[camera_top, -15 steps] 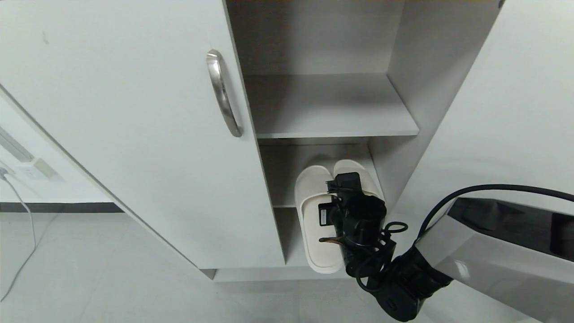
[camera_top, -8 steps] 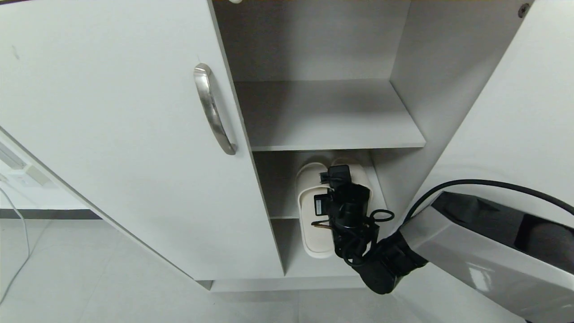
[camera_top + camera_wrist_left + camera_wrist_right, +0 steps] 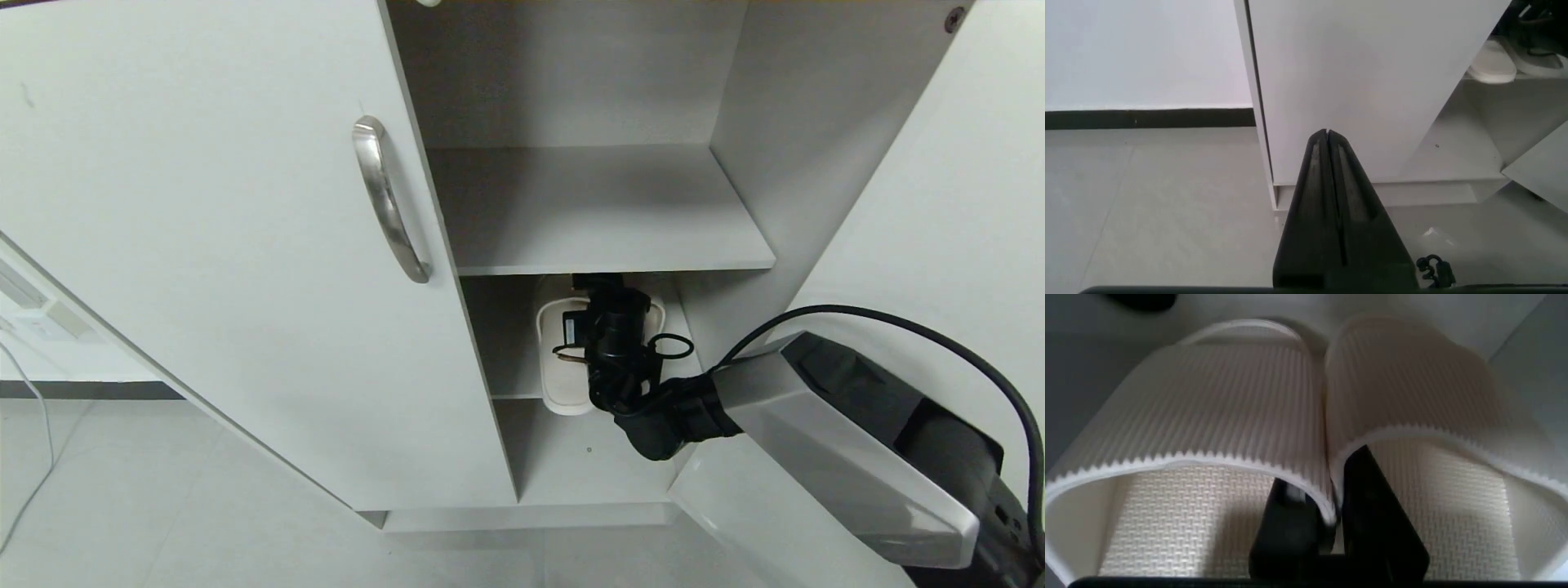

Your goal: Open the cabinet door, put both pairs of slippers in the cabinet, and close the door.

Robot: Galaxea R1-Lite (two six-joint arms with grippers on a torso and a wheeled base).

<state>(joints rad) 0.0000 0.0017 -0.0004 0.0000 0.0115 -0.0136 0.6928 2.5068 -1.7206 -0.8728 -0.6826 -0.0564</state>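
right claw (image 3: 1327, 505) pinching slippers (image 3: 1208, 408) (white pair) inside cabinet (image 3: 784, 147), under upper shelf (image 3: 604, 204)

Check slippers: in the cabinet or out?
In: slippers are over the lower shelf, heels at its front edge, with the right end effector shut on both.

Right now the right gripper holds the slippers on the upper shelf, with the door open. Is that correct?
Not the upper shelf: in the head view the right gripper holds the slippers on the lower shelf. The door is open.
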